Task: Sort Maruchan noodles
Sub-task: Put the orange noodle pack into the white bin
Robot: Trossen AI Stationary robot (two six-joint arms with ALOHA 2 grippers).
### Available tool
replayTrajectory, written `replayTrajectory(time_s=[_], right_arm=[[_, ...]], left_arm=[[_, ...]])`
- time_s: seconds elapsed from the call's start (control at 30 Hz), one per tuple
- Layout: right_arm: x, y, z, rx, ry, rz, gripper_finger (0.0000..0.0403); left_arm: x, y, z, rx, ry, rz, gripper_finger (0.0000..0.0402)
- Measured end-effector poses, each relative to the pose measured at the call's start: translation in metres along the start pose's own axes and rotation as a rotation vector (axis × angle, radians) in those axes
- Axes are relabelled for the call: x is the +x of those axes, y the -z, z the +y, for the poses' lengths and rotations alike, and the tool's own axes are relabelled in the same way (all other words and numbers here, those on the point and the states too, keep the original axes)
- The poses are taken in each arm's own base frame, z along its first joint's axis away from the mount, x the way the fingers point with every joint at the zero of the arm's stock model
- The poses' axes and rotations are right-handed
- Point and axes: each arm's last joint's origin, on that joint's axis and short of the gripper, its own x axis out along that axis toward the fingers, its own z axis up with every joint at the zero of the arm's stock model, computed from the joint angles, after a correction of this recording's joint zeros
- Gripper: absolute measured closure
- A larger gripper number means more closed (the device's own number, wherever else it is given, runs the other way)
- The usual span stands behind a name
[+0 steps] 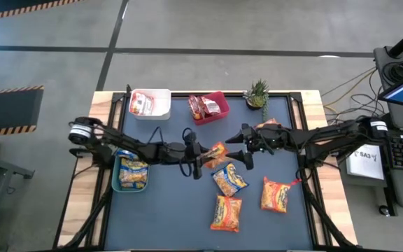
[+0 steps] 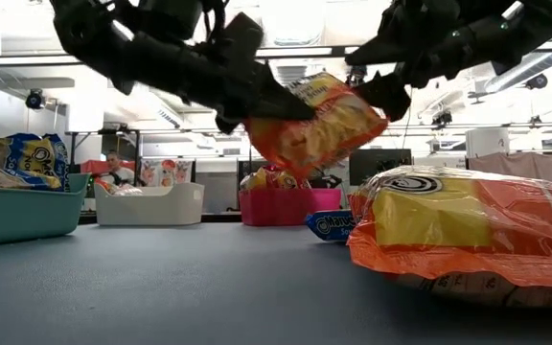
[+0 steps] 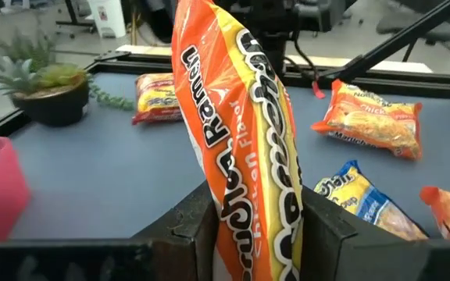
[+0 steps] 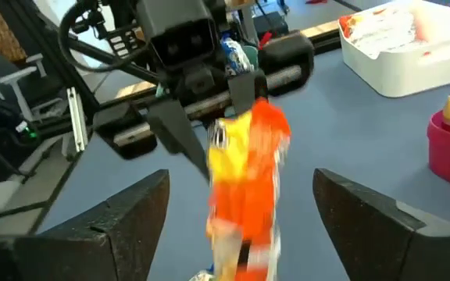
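Note:
An orange Maruchan noodle packet point(image 2: 319, 125) hangs in the air over the middle of the table, with my left gripper point(image 1: 203, 158) shut on it. My right gripper point(image 4: 241, 226) is open. It faces the left one, and its fingers stand wide on either side of the packet's other end point(image 4: 244, 164), apart from it. On the table lie a yellow-blue packet point(image 1: 229, 180) and two orange ones point(image 1: 227, 213) point(image 1: 275, 194). Another packet point(image 1: 266, 124) shows partly under the right arm. My left gripper pinches the orange packet's two flat faces between its fingers, at the end nearest the wrist point(image 3: 248, 226). The fingers come almost level from the table's left. The packet stands on edge, reaches out past the fingertips, and is clear of the table.
A white bin point(image 1: 161, 94) at the far left holds a red packet. A red bin point(image 1: 221, 99) beside it holds red packets. A teal bin point(image 1: 115, 175) at the left edge holds yellow-blue ones. A potted plant point(image 1: 257, 94) stands at the far right. An orange packet point(image 2: 468, 230) lies close to the low camera.

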Motion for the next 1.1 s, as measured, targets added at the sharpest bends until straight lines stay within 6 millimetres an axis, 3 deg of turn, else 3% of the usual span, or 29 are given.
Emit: replayTrajectory(time_s=[0.23, 0.37, 0.57, 1.1], right_arm=[[-0.014, -0.004, 0.003, 0.012, -0.001, 0.000, 0.0103], [-0.016, -0.003, 0.003, 0.013, 0.000, 0.001, 0.0110], [-0.016, -0.003, 0.003, 0.015, 0.000, 0.003, 0.0108], [-0.015, -0.002, 0.003, 0.014, 0.001, 0.008, 0.0111]], left_arm=[[-0.036, -0.035, 0.011, 0.032, -0.154, 0.103, 0.0291], [-0.060, -0.061, 0.020, 0.084, -0.340, 0.231, 0.0291], [-0.086, -0.082, 0.043, 0.110, -0.663, 0.381, 0.0291], [-0.108, -0.049, 0.181, -0.301, -1.226, 0.474, 0.0291]])
